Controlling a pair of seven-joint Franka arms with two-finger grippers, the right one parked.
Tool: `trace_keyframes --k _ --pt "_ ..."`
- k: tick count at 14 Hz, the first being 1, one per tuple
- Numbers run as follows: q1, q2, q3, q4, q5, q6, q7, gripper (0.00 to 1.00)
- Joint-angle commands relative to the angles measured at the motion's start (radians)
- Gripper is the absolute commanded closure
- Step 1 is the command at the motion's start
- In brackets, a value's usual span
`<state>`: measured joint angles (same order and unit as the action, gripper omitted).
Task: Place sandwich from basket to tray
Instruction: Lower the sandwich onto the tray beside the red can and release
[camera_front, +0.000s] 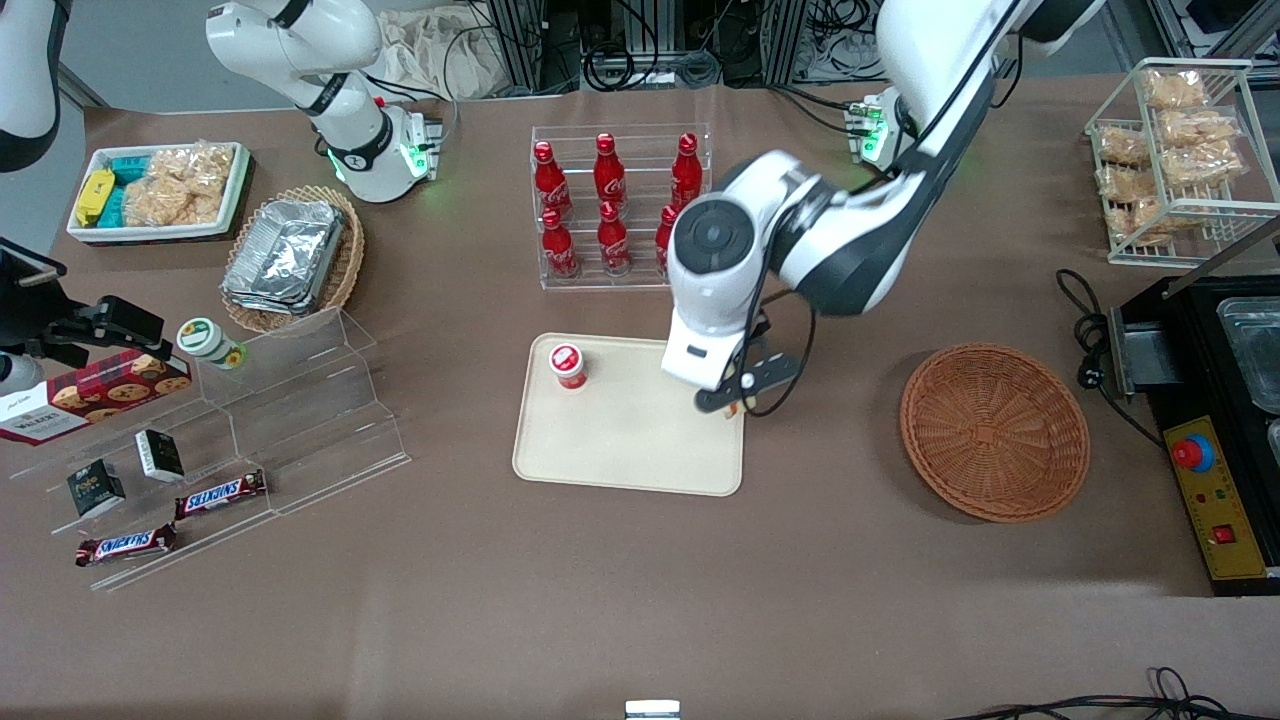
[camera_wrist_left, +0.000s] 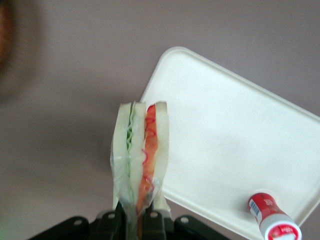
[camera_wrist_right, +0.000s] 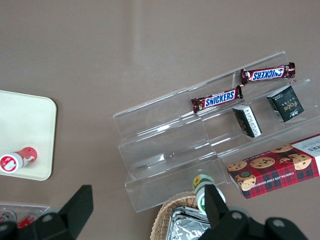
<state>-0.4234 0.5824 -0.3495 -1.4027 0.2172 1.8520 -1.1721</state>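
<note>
Pale bread with green and orange-red layers marks the one sandwich (camera_wrist_left: 140, 155), pinched by its narrow end in the hand (camera_wrist_left: 134, 216), whose two fingers (camera_wrist_left: 114, 220) are closed tight on its clear wrap. It hangs above the edge of the single cream tray (camera_front: 640, 455), on the side nearest the working arm; in the front view the hand (camera_front: 738, 392) sits over the tray's three o'clock rim. I judge the carry is nearly done and the placing step begins: the next move calls for shifting further over the tray's bare middle, lowering, then releasing. One small red-capped bottle (camera_front: 568, 365) lies on the tray toward eleven o'clock and should be avoided. One reddish wicker basket (camera_front: 994, 432) sits on the brown worktop (camera_front: 640, 600) toward the working arm's end, with nothing visible in it.
</note>
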Motion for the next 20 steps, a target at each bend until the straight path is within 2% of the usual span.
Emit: trace_keyframes --k 1,4,6,8,9,10,11,12,14,20 --pt "-0.017 0.104 0.007 0.036 0.028 0.079 -0.046 1.0" --pt "-0.015 0.18 0.01 0.036 0.031 0.151 -0.041 1.0" --pt "-0.014 0.22 0.01 0.036 0.08 0.177 -0.049 1.0" --pt "-0.011 0.24 0.01 0.037 0.099 0.202 -0.047 1.0" --pt "-0.005 0.238 0.01 0.037 0.097 0.204 -0.043 0.88" --pt "-0.005 0.235 0.01 0.039 0.096 0.204 -0.044 0.67" --pt "-0.005 0.234 0.01 0.042 0.094 0.204 -0.049 0.37" --pt "-0.005 0.231 0.01 0.044 0.097 0.204 -0.052 0.0" --pt "-0.005 0.19 0.01 0.05 0.099 0.185 -0.089 0.0" --pt "0.084 -0.154 0.006 0.045 0.073 -0.061 -0.138 0.0"
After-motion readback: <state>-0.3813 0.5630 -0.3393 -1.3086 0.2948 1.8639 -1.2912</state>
